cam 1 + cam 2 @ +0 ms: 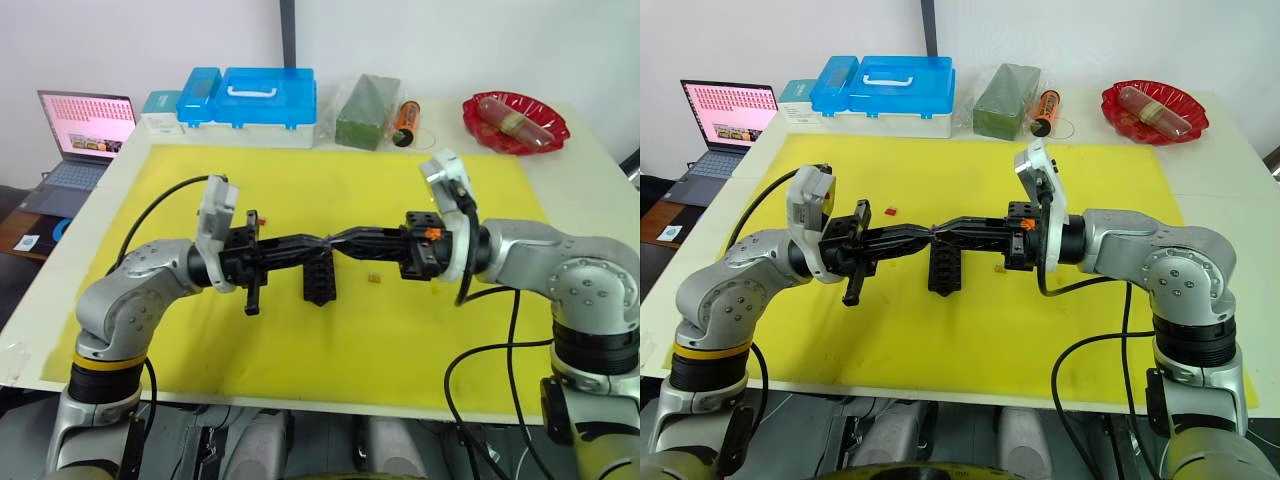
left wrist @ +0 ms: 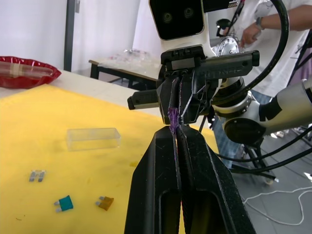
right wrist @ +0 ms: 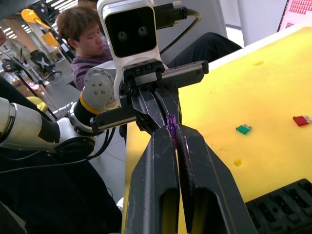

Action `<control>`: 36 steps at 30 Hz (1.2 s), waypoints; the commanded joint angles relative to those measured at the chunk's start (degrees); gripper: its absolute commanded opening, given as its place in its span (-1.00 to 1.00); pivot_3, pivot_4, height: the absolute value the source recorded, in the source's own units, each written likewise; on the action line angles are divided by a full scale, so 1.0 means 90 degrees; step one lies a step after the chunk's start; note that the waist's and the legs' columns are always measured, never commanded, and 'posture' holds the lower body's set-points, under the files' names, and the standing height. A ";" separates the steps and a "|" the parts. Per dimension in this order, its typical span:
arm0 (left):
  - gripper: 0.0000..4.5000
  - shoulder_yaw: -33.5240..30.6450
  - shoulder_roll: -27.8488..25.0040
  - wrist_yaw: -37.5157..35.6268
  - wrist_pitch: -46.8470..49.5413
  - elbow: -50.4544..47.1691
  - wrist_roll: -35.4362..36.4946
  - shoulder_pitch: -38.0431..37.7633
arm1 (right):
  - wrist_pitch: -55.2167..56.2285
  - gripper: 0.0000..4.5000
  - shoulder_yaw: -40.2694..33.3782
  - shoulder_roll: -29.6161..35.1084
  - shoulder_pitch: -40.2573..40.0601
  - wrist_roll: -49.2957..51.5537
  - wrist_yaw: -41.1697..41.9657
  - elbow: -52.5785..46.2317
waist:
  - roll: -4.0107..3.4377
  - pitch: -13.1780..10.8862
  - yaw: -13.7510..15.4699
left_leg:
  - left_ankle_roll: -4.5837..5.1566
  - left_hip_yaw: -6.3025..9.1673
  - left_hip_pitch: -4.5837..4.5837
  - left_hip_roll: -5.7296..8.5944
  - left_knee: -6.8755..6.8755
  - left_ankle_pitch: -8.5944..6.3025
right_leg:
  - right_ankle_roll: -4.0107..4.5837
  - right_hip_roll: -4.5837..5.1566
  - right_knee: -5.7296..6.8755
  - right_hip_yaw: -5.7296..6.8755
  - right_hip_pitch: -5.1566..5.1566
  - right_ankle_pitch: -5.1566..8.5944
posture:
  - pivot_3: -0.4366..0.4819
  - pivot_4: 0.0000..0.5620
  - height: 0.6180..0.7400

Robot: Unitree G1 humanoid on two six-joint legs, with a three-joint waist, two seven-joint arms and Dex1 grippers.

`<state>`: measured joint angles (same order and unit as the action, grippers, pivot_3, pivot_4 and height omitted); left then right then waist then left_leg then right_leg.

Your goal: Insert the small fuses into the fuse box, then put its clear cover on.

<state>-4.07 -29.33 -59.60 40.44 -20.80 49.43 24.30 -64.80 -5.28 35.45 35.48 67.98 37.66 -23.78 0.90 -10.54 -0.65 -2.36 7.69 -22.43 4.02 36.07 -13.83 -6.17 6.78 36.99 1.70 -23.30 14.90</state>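
Both arms reach inward over the yellow mat (image 1: 300, 340), forearms level, so the two grippers meet tip to tip above its middle. The left gripper (image 2: 176, 134) has its fingers pressed together on a purple fuse (image 2: 172, 118), and the right gripper (image 3: 173, 132) pinches the same purple fuse from the opposite side, its fingers likewise closed on it. The fuse is held in the air between the two sets of fingertips.

Directly beneath the meeting point, the black fuse box (image 1: 319, 281) stands on the mat, slots upward. A tan fuse (image 1: 373, 279) lies on the mat just beside it toward the right arm, and a red fuse (image 1: 891, 210) lies farther back near the left gripper. In the left wrist view, a teal fuse (image 2: 64, 203) and a grey fuse (image 2: 37, 175) lie on the mat near the clear cover (image 2: 93, 138).

At the far edge of the table (image 1: 590, 170) sit a blue-lidded storage case (image 1: 262, 98), a green block (image 1: 368, 112), an orange cylinder (image 1: 405, 122) and a red dish (image 1: 514, 123). A laptop (image 1: 82, 135) stands beyond the table's left end.
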 commanded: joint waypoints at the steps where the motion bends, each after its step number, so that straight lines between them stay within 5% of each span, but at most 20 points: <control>1: -1.00 -0.0099 -0.0073 -0.0049 -0.0148 -0.0176 0.0127 -0.0062 | 0.0076 -0.99 -0.0124 0.0045 0.0055 0.0147 0.0026 -0.0046 | 0.0000 0.0000 0.0001 | 0.0000 0.0000 0.0000 0.0000 0.0000 0.0000 | 0.0000 0.0000 0.0000 0.0000 0.0000 0.0000 | -0.05 -0.47 1.00; 31: -1.00 0.0003 -0.0104 -0.0039 -0.0268 -0.0143 0.0098 -0.0061 | 0.0183 -0.99 0.0028 0.0140 0.0135 -0.0176 0.0241 -0.0011 | 0.0000 -0.0001 0.0004 | 0.0001 0.0001 0.0000 -0.0001 -0.0004 -0.0001 | -0.0001 0.0000 -0.0005 0.0000 0.0000 0.0001 | -0.05 -0.47 1.00; 36: -1.00 -0.0010 -0.0113 -0.0038 -0.0267 -0.0136 0.0107 -0.0057 | 0.0133 -0.55 -0.0070 0.0174 0.0130 -0.0069 0.0181 0.0012 | 0.0001 -0.0001 0.0005 | 0.0001 0.0001 0.0000 -0.0001 -0.0005 -0.0001 | 0.0000 0.0000 -0.0007 0.0000 0.0000 0.0001 | -0.05 -0.47 1.00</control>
<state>-3.52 -29.88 -59.76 39.00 -20.86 49.49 23.32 -64.16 -4.23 36.54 35.77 66.38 39.41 -23.29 0.90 -10.54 -0.60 -2.35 7.70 -22.44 4.02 36.02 -13.83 -6.17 6.79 36.92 1.70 -23.30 14.90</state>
